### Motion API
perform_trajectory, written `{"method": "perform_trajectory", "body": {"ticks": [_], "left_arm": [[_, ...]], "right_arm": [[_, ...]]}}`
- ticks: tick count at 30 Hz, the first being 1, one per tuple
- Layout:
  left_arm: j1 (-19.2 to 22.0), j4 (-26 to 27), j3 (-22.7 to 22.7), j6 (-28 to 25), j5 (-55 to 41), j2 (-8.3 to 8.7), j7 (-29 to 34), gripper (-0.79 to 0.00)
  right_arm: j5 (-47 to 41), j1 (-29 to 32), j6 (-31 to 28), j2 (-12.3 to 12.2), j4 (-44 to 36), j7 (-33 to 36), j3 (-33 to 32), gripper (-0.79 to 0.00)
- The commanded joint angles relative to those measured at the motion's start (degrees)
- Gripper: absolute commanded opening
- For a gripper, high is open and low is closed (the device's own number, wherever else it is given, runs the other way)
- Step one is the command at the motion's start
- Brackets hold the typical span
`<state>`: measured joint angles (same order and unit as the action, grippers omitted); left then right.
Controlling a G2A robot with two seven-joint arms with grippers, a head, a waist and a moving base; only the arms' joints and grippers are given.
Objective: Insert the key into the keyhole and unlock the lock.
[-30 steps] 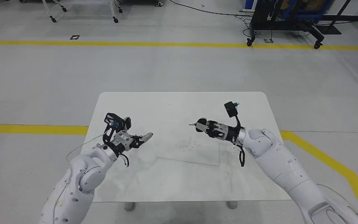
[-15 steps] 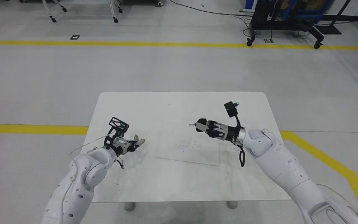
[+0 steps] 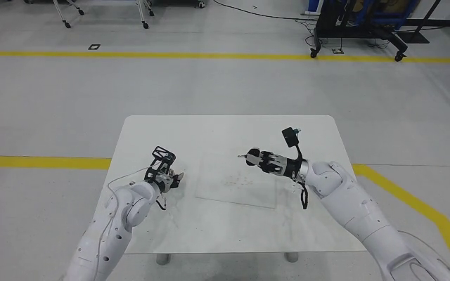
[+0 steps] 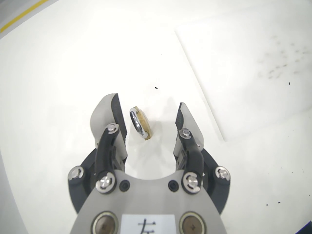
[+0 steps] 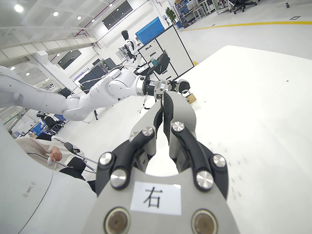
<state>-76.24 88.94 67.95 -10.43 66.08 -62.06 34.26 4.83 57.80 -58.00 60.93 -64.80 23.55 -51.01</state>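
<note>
Top view, left arm: My left gripper (image 3: 174, 178) is low over the near-left part of the white table (image 3: 302, 130). The forearm comes in from the near-left corner.
Top view, right arm: My right gripper (image 3: 247, 156) is held over the table just right of centre and points left. It is clenched on a thin metal tip that I judge to be the key (image 3: 240, 155).
Top view, spacing: The two grippers are well apart. A clear sheet (image 3: 235, 188) lies on the table between them.
Left wrist view, lock position: The brass padlock (image 4: 141, 123) rests on the table between the fingers of the left gripper (image 4: 148, 102). It is close beside one pad and apart from the other.
Left wrist view, grip state: Released, with the fingers spread. I cannot confirm contact with the padlock.
Left wrist view, long axis: It runs roughly along my fingers, slightly skewed. The chrome shackle side faces the closer pad.
Right wrist view, grip state: The right gripper (image 5: 163, 103) has its pads pressed together. The key itself cannot be made out here.
Right wrist view, bearing: The padlock (image 5: 191, 97) lies straight ahead of the fingertips, far off. The left gripper (image 5: 181, 86) is directly at the shackle end.
Judgement: The left arm is much the nearer, so the lock should be secured before the key approaches. The keyhole is hidden.
</note>
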Motion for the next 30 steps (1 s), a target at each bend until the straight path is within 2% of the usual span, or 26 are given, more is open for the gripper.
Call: {"method": "perform_trajectory", "body": {"ticks": [1, 4, 8, 13, 14, 16, 23, 25, 26, 27, 30], "left_arm": [[0.0, 0.0, -0.3, 0.6, 0.3, -0.10, 0.5, -0.493], [-0.6, 0.5, -0.1, 1.3, 0.7, -0.10, 0.9, -0.502], [-2.1, 1.9, 1.0, 2.4, 0.8, 0.03, 0.8, -0.456], [-4.1, 4.0, 2.7, 3.1, 1.3, 0.28, 0.3, -0.474], [-4.4, 4.2, 2.9, 3.1, 1.5, 0.31, 0.2, -0.489], [-4.7, 4.3, 3.4, 3.0, 1.4, 0.36, 0.1, -0.600], [-3.1, 2.9, 2.7, 1.7, 0.9, 0.07, 0.5, -0.603], [-2.2, 2.1, 2.1, 1.7, 1.0, -0.12, 0.7, -0.643], [-1.8, 1.8, 1.8, 1.8, 0.8, -0.22, 0.9, -0.748], [-1.5, 1.5, 1.6, 1.9, 0.6, -0.30, 1.2, -0.785], [-0.7, 0.9, 1.2, 2.2, 0.4, -0.48, 2.3, -0.785]], "right_arm": [[0.0, 0.0, 0.0, 0.0, 0.0, 0.0, 0.0, -0.785], [0.0, 0.0, 0.0, 0.0, 0.0, 0.0, 0.0, -0.785], [0.0, 0.0, 0.0, 0.0, 0.0, 0.0, 0.0, -0.785], [0.0, 0.0, 0.0, 0.0, 0.0, 0.0, 0.0, -0.785], [0.0, 0.0, 0.0, 0.0, 0.0, 0.0, 0.0, -0.785], [0.0, 0.0, 0.0, 0.0, 0.0, 0.0, 0.0, -0.785], [0.0, 0.0, 0.0, 0.0, 0.0, 0.0, 0.0, -0.785], [0.0, 0.0, 0.0, 0.0, 0.0, 0.0, 0.0, -0.785], [0.0, 0.0, 0.0, 0.0, 0.0, 0.0, 0.0, -0.785], [0.0, 0.0, 0.0, 0.0, 0.0, 0.0, 0.0, -0.785], [0.0, 0.0, 0.0, 0.0, 0.0, 0.0, 0.0, -0.785]]}}
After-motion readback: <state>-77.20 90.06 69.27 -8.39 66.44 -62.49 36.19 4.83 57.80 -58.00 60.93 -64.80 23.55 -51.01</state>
